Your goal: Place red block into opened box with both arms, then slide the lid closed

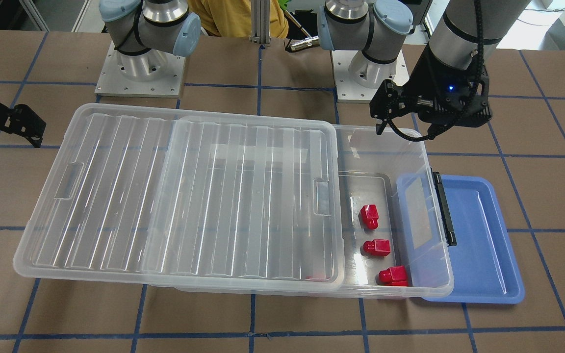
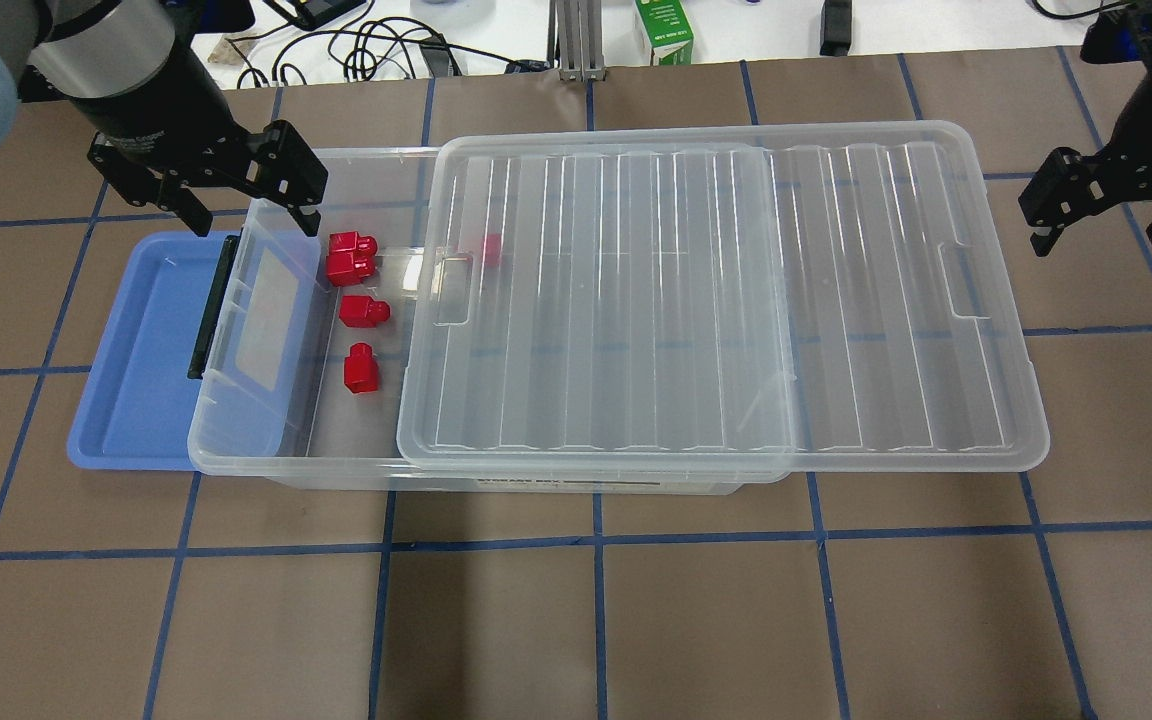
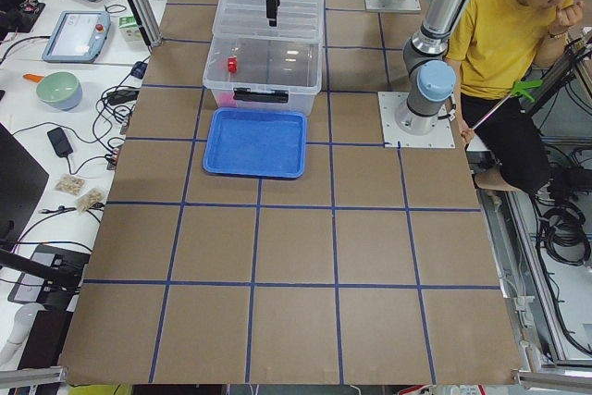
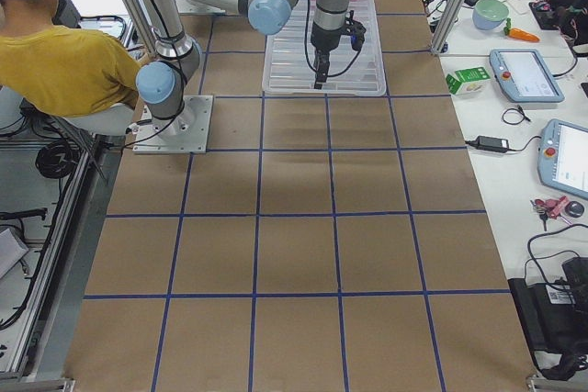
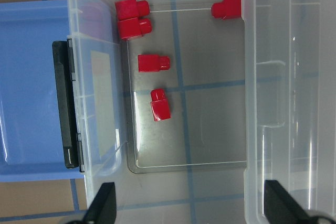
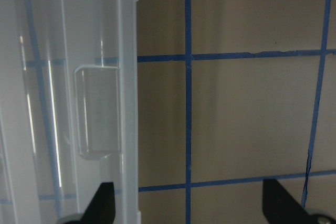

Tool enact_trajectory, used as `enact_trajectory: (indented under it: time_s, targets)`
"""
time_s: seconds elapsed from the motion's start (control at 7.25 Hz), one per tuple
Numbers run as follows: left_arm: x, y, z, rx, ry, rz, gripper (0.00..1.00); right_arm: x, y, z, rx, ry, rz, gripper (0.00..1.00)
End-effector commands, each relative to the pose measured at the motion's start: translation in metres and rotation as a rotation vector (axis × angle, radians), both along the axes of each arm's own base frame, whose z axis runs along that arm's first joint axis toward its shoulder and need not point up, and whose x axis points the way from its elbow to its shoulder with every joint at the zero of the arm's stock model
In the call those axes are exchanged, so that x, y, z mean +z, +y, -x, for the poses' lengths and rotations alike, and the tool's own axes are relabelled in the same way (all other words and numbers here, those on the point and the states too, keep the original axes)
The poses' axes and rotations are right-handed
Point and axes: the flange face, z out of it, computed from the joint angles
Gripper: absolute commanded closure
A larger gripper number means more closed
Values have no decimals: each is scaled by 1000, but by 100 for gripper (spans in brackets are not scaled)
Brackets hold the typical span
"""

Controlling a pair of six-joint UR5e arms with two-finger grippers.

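Covering most of the box, the lid overhangs rightward — left end open, blocks inside; left tool and right tool both gape wide, empty, one at either end.

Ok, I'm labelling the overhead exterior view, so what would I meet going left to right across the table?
blue tray → black latch bar → uncovered red blocks → lid → right gripper

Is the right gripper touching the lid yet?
Apart. The overhead view shows bare table between the right gripper and the short end of the lid.
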Motion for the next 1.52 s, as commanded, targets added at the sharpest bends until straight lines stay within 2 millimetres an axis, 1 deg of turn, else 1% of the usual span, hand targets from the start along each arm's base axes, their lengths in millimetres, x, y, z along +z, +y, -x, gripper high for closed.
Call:
enact_trajectory:
  time_s: [0.0,0.14,0.28,0.41,0.69,0.83,0.97,1.1,1.24,1.38]
  targets:
    - [4,6,5,-4,-5,8,0,-36,-17,24,54,-34,-35,0]
    - [2,5,5,-4,-5,6,0,-47,-21,36,40,-41,-44,0]
    - [3,5,6,-7,-5,11,0,-53,-21,46,38,-47,-53,0]
    - [8,7,5,-9,-7,25,0,-64,-19,51,34,-58,-75,0]
    - [11,7,5,-14,-6,32,0,-83,-15,47,19,-56,-68,0]
    - [13,8,5,-9,-8,37,0,-87,-11,41,14,-61,-74,0]
    - [11,7,0,-5,-53,33,0,-86,-11,35,-35,-92,-54,0]
    - [11,5,-1,-2,-61,41,0,-87,-12,35,-39,-98,-53,0]
    - [11,5,-2,0,-57,42,0,-86,-12,30,-38,-105,-48,1]
    - [12,5,-3,3,-52,43,0,-87,-13,21,-25,-107,-49,1]
